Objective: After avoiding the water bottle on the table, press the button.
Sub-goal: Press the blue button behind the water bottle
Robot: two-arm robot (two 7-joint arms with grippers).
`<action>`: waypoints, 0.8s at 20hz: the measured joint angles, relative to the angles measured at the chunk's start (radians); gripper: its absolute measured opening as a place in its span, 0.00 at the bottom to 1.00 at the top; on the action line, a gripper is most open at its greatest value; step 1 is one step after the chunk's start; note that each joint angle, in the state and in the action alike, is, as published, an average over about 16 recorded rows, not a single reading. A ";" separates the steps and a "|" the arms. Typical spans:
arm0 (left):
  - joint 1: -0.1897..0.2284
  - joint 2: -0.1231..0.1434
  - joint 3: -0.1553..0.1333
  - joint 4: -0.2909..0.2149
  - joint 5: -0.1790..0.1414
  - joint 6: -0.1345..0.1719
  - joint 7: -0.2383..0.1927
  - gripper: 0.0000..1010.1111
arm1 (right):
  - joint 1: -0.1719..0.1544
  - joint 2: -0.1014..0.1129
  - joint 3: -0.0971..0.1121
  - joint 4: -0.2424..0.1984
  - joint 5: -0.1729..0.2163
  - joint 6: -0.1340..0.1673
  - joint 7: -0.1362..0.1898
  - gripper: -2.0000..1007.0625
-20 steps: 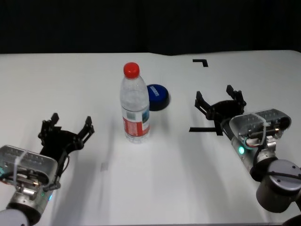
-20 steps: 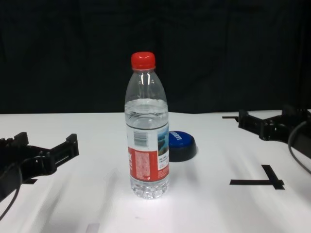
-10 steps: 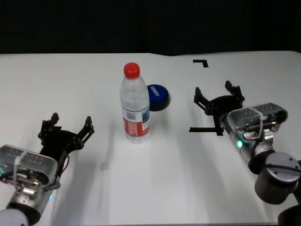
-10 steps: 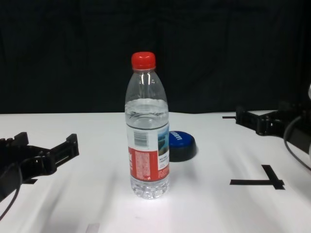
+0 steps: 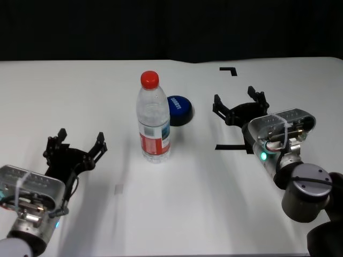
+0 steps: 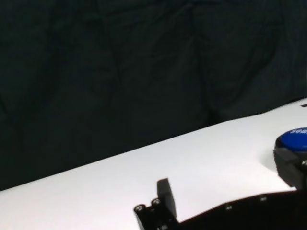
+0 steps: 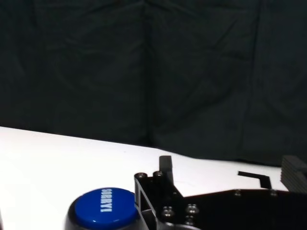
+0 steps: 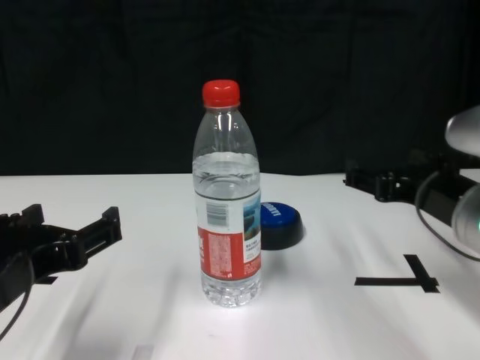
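The water bottle [image 5: 154,123], clear with a red cap and red label, stands upright mid-table [image 5: 187,209]. Just behind it and to its right lies the blue dome button [image 5: 179,107], partly hidden by the bottle in the chest view [image 8: 281,223]. My right gripper [image 5: 236,104] is open, held above the table to the right of the button and clear of the bottle. Its wrist view shows the button [image 7: 101,207] close beside one finger [image 7: 165,168]. My left gripper [image 5: 80,142] rests open at the near left, with the button [image 6: 293,140] far off in its wrist view.
Black tape marks lie on the table: a corner mark [image 5: 229,70] at the back right and a T-shaped one [image 5: 230,146] under my right arm. A small grey mark [image 5: 119,188] sits near the front. A dark curtain runs behind the table's far edge.
My right gripper has shifted left and away from me, closer to the button. The left arm, bottle and button have stayed put.
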 joint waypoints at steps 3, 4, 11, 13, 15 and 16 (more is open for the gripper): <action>0.000 0.000 0.000 0.000 0.000 0.000 0.000 0.99 | 0.017 -0.004 -0.007 0.018 -0.006 0.006 0.005 1.00; 0.000 0.000 0.000 0.000 0.000 0.000 0.000 0.99 | 0.022 -0.005 -0.009 0.025 -0.008 0.009 0.007 1.00; 0.000 0.000 0.000 0.000 0.000 0.000 0.000 0.99 | 0.061 -0.007 -0.025 0.072 -0.018 0.027 0.020 1.00; 0.000 0.000 0.000 0.000 0.000 0.000 0.000 0.99 | 0.072 -0.007 -0.029 0.088 -0.020 0.031 0.024 1.00; 0.000 0.000 0.000 0.000 0.000 0.000 0.000 0.99 | 0.085 -0.007 -0.033 0.104 -0.022 0.034 0.028 1.00; 0.000 0.000 0.000 0.000 0.000 0.000 0.000 0.99 | 0.091 -0.006 -0.035 0.112 -0.022 0.035 0.030 1.00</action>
